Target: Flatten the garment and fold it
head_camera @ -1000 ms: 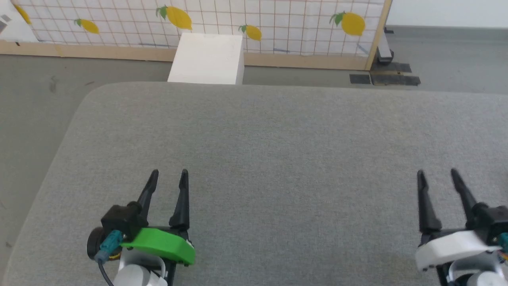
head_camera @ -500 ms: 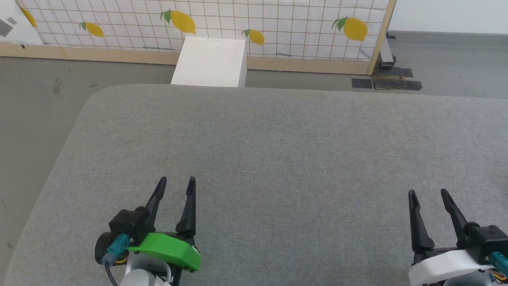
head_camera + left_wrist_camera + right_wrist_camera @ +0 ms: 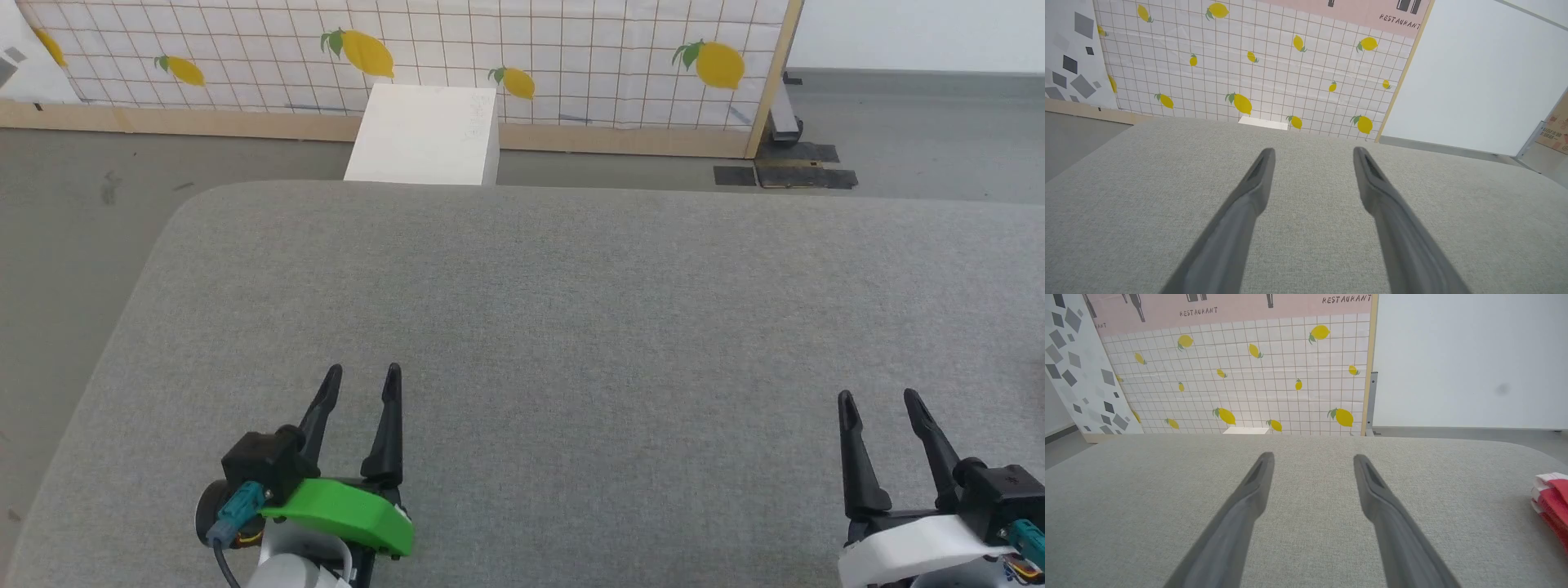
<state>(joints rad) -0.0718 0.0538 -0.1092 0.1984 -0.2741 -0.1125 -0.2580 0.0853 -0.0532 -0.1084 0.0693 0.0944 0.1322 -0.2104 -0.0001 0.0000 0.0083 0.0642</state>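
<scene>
The table [image 3: 571,286] is a broad grey cloth-covered top. Its far edge runs straight across the head view and curves down through a rounded far left corner [image 3: 184,208] into the left edge. Grey floor [image 3: 73,188] lies beyond both edges. A white box [image 3: 424,131] stands on the floor just behind the far edge, and a lemon-print panel [image 3: 571,41] rises behind the box.

The left gripper [image 3: 363,369] hovers over the near left part of the table with its fingers spread wide and nothing between them. It is set in from the left edge, with grey cloth on every side. The right gripper [image 3: 878,395] is over the near right part, fingers equally wide and holding nothing. The two grippers are well apart. A wide stretch of bare cloth runs between them and on to the far edge.

The garment [image 3: 1551,498] appears at the right border of the right wrist view as a bunch of red and white fabric, cut off by the frame. It lies on the table, well to the right of that gripper's fingers and nearer than the rounded far right corner. Its lie cannot be told.
</scene>
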